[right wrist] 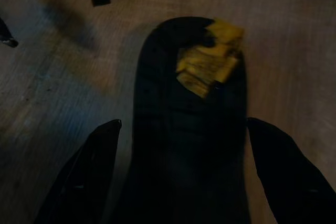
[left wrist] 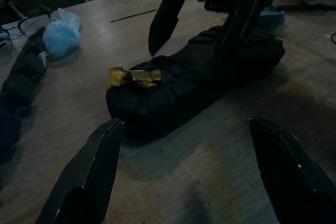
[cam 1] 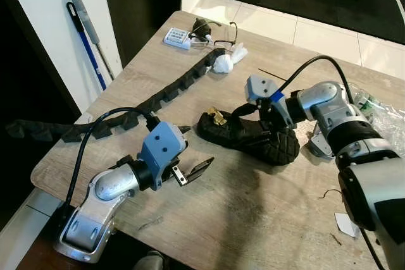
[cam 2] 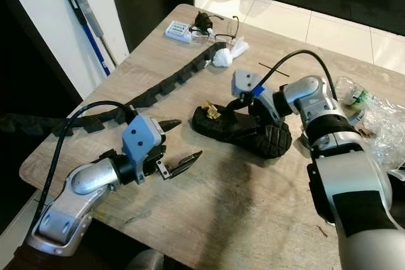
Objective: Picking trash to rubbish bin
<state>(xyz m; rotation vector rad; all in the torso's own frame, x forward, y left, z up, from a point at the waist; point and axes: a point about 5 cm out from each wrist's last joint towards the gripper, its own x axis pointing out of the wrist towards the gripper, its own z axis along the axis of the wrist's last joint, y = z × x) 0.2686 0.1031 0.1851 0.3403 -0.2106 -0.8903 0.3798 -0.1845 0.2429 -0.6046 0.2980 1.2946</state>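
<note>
A black sandal [cam 1: 253,138] lies on the wooden table [cam 1: 253,219], with a crumpled yellow wrapper [cam 1: 218,117] on its toe end. My right gripper [cam 1: 259,121] hovers just above the sandal, open. In the right wrist view its fingers [right wrist: 89,171] straddle the sandal [right wrist: 184,145], and the wrapper [right wrist: 210,61] lies just ahead of them. My left gripper [cam 1: 197,147] is open low over the table, left of the sandal and pointing at its toe. In the left wrist view the wrapper [left wrist: 134,76] sits a short way beyond its fingertips [left wrist: 100,161].
A black cable chain [cam 1: 164,93] runs across the table's left side. A white knotted bag [cam 1: 224,61], glasses [cam 1: 215,30] and a small white box [cam 1: 177,37] lie at the far end. Clear plastic bags [cam 1: 380,115] are at the right. A mop [cam 1: 88,36] leans on the wall.
</note>
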